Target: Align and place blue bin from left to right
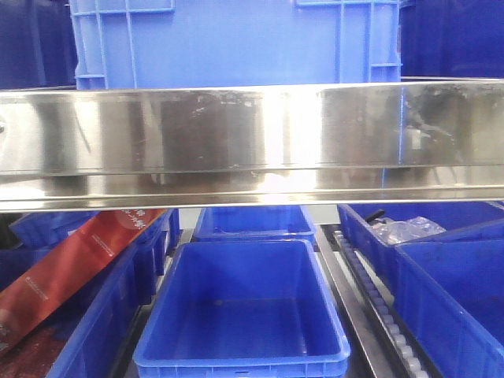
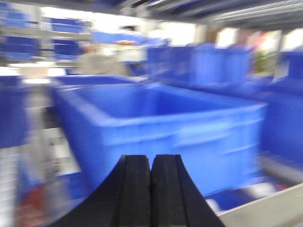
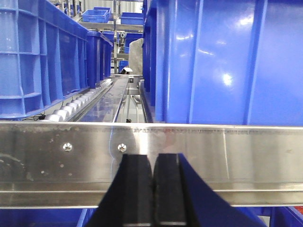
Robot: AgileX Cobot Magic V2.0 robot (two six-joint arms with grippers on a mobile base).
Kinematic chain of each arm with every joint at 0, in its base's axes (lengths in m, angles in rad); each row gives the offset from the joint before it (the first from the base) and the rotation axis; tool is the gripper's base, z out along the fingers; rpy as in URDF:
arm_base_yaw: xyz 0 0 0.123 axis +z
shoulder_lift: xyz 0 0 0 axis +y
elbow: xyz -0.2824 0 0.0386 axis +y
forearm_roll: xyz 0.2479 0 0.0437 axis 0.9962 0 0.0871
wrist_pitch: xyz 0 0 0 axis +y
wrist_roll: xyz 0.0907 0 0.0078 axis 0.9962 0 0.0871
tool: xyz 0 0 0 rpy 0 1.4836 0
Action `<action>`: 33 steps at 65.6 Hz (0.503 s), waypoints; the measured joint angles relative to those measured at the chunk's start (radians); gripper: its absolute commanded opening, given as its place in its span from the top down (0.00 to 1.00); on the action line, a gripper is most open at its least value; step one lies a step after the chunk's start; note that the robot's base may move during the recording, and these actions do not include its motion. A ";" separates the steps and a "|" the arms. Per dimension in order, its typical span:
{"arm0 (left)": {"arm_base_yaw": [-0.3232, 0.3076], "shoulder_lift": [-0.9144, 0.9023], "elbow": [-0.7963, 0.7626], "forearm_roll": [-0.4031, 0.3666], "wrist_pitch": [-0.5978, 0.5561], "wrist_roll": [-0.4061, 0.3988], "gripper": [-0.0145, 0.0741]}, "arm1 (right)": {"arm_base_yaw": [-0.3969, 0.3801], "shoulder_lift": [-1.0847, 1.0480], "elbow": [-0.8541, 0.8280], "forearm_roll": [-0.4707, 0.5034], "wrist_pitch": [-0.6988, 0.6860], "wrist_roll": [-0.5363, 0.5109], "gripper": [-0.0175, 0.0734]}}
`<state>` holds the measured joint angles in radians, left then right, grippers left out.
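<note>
Item 1, the blue bin [image 1: 236, 43]: I see it in the front view standing on the upper shelf level, behind and above a wide polished steel rail [image 1: 252, 142]. Only its lower wall shows, bright medium blue, smooth, with ribbed grid panels toward both sides. Darker navy bins [image 1: 453, 39] sit just beside it on either side.

Item 2, lower level, front view: an empty shallow bin with a rolled rim [image 1: 244, 315] sits centred below the rail, with another small bin [image 1: 253, 222] behind it. On the left, a red printed carton [image 1: 75, 264] leans tilted across more blue bins. On the right, a roller track [image 1: 378, 307] runs beside a bin holding clear plastic bags [image 1: 405, 230].

Item 3, left gripper [image 2: 151, 189]: my left wrist view is heavily blurred. The two black pads meet with only a thin seam between them, closed on nothing. Beyond them lies a large open-topped crate [image 2: 165, 127], bright blue; I cannot tell through the blur whether it is the same bin as item 1. More blue bins fill the background shelves.

Item 4, right gripper [image 3: 154, 189]: its black pads are likewise pressed together and hold nothing. They sit in front of a brushed steel beam with two screws [image 3: 151, 161]. Past the beam, a tall blue crate wall [image 3: 222, 61] rises on the right, a ribbed blue crate [image 3: 38, 52] stands on the left, and a roller lane [image 3: 80, 101] runs away between them.
</note>
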<state>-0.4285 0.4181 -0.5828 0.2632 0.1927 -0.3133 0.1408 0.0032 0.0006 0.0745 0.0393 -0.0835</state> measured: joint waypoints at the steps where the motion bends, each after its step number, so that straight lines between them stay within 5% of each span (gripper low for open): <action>1: 0.026 -0.009 0.014 -0.008 -0.015 0.023 0.96 | 0.000 0.000 0.000 0.000 0.000 0.000 0.89; 16: 0.310 -0.119 0.279 -0.129 -0.199 0.096 0.96 | 0.000 0.000 0.000 0.000 0.000 0.000 0.89; 33: 0.455 -0.276 0.469 -0.166 -0.221 0.147 0.96 | 0.000 0.000 0.000 0.000 0.000 0.000 0.89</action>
<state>0.0268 0.1420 -0.1141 0.0971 -0.0283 -0.1663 0.1408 0.0032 0.0006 0.0745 0.0393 -0.0835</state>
